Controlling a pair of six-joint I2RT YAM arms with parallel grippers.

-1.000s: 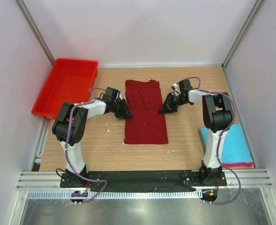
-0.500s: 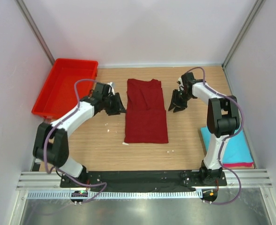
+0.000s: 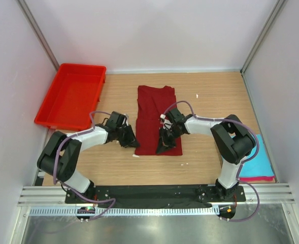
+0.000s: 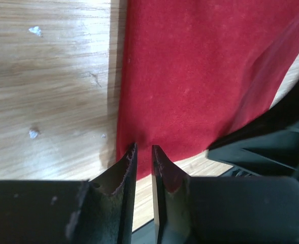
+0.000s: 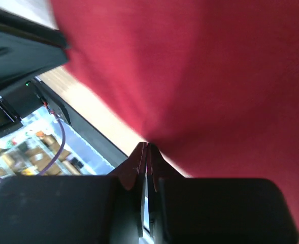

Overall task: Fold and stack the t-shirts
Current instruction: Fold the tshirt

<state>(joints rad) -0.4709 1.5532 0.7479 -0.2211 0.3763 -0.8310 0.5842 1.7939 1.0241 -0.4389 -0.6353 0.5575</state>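
Observation:
A dark maroon t-shirt (image 3: 157, 117) lies as a long strip in the middle of the table, collar end far. My left gripper (image 3: 132, 144) is at its near left corner. In the left wrist view the jaws (image 4: 144, 148) stand a narrow gap apart, with the maroon hem (image 4: 190, 91) at the tips and wood showing through the gap. My right gripper (image 3: 162, 147) is at the near hem, shut and empty over the maroon cloth (image 5: 200, 76). A folded turquoise t-shirt (image 3: 257, 160) lies on a pink one (image 3: 263, 179) at the right edge.
A bright red plastic tray (image 3: 70, 96) sits at the far left, half off the wood. White walls and metal posts close in the table on three sides. The black base rail (image 3: 154, 193) runs along the near edge. Small white specks (image 4: 35, 31) dot the wood.
Both arms swung from beside the shirt's upper half to its near hem. The right gripper closed on the way, and the left gripper's jaws narrowed at the near left corner.

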